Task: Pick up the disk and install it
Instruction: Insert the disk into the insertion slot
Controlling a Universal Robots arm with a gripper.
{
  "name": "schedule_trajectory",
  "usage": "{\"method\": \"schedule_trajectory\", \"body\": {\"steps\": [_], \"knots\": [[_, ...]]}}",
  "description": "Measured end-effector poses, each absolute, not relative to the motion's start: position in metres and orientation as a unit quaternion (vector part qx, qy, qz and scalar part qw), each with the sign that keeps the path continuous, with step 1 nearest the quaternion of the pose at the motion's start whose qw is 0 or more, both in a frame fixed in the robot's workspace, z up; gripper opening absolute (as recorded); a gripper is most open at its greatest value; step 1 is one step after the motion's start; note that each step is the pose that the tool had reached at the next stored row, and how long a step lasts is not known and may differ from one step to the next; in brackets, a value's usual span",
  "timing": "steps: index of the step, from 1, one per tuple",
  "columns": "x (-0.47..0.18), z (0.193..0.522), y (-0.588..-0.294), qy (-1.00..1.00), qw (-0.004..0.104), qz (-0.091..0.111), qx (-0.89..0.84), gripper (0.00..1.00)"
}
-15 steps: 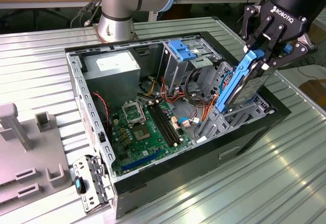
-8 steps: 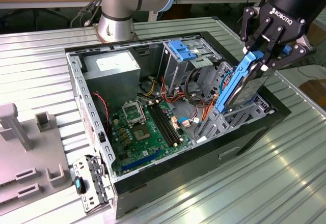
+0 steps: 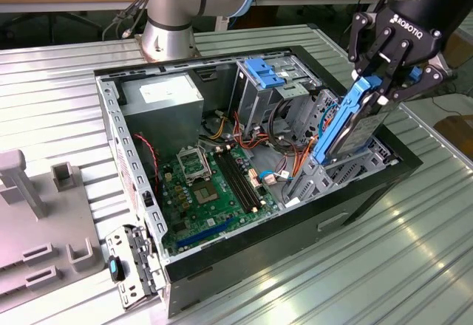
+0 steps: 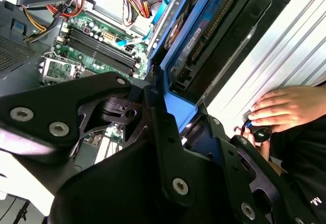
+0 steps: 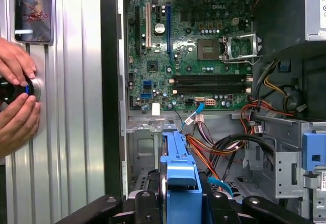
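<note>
The gripper (image 3: 386, 87) clamped the upper end of the disk (image 3: 346, 127) between its black fingers, holding it steeply tilted. The disk was a flat dark grey slab framed by bright blue rails; in the second wrist view its (image 4: 201, 46) dark connector edge and blue frame ran away from the gripper, and in the first wrist view it (image 5: 178, 170) showed edge-on as a narrow blue strip. Its lower end reached down into the corner bay of the open case (image 3: 130, 186) directly below the gripper, where cables (image 3: 295, 159) and sheet metal hid how far in it sat. White lettering ran across the gripper's body. Beside the disk, deeper in the case, stood a metal cage (image 3: 260, 92) with a blue top, then the green motherboard (image 3: 211, 185), and farthest off the power supply (image 3: 162, 97) with a white label whose print was too small to make out. Outside the case, on the ribbed metal table (image 3: 414, 258), a person's hands (image 5: 15, 107) rested on a dark knob (image 5: 15, 89), cut off by the frame edge. In the second wrist view the gripper's body covered the held end of the disk.
</note>
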State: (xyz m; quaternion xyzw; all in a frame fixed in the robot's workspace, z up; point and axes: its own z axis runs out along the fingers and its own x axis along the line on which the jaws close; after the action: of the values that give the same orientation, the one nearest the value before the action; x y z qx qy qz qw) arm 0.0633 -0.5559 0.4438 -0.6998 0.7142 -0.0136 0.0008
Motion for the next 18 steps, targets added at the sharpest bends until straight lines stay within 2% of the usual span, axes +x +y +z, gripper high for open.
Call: {"method": "schedule_trajectory", "body": {"steps": [18], "knots": [[0.0638, 0.4357, -0.5559, 0.714, 0.001, -0.014, -0.700, 0.37]]}}
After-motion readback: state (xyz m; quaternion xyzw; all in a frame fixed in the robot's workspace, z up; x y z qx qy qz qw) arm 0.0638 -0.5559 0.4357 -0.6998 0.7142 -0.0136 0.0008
